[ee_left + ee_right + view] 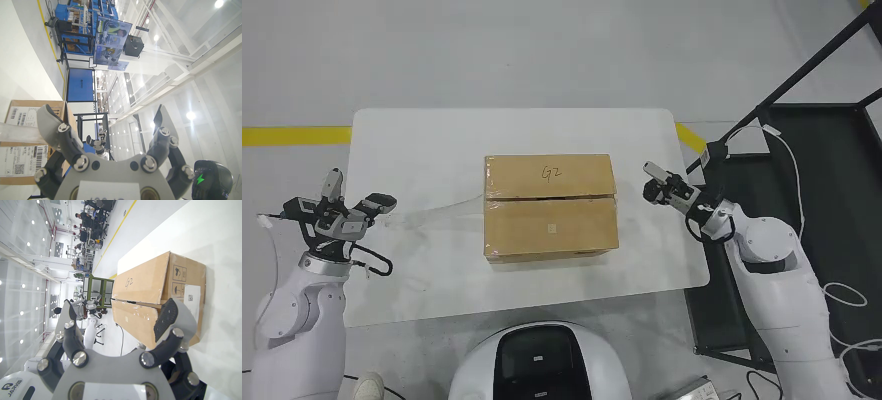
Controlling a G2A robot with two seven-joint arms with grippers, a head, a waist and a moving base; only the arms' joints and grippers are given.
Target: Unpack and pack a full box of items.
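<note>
A brown cardboard box [550,207] lies in the middle of the white table [422,150], its two top flaps down and meeting at a middle seam [132,302]. A clear strip of tape [432,212] stretches from the box's left end toward my left gripper [358,192]. That gripper hovers open at the table's left edge, and the box's labelled side [28,111] sits beyond one finger [49,121]. Off the box's right end, near the table's right edge, my right gripper [651,181] is open, its jaws facing the box [143,285] with nothing between them.
A black metal frame [812,150] stands right of the table, close behind the right arm. Bare table surface lies in front of the box and behind it.
</note>
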